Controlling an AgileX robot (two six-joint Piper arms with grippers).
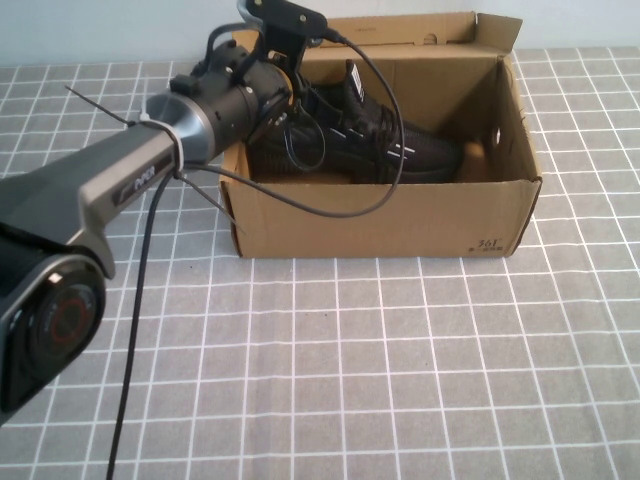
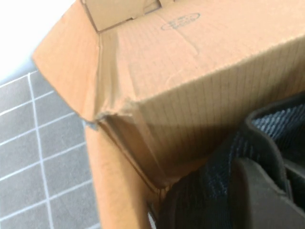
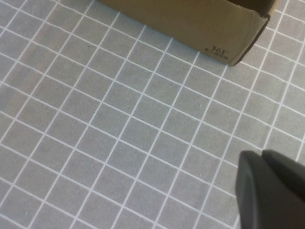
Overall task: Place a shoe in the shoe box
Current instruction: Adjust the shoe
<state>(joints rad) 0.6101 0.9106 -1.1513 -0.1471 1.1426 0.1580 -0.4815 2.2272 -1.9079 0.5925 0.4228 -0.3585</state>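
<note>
High view: left gripper (image 1: 285,100) over shoe (image 1: 385,140) inside shoe box (image 1: 400,215); right gripper (image 3: 271,191) parked.

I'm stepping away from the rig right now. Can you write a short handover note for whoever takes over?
Left gripper: shut, down inside the shoe box at the shoe; whether it grips the shoe can't be told.
Right gripper: shut, parked above the checked cloth near the box's printed corner.
Done: shoe lies inside the open box.
Left: back the left arm out, confirming the shoe stays in.
</note>
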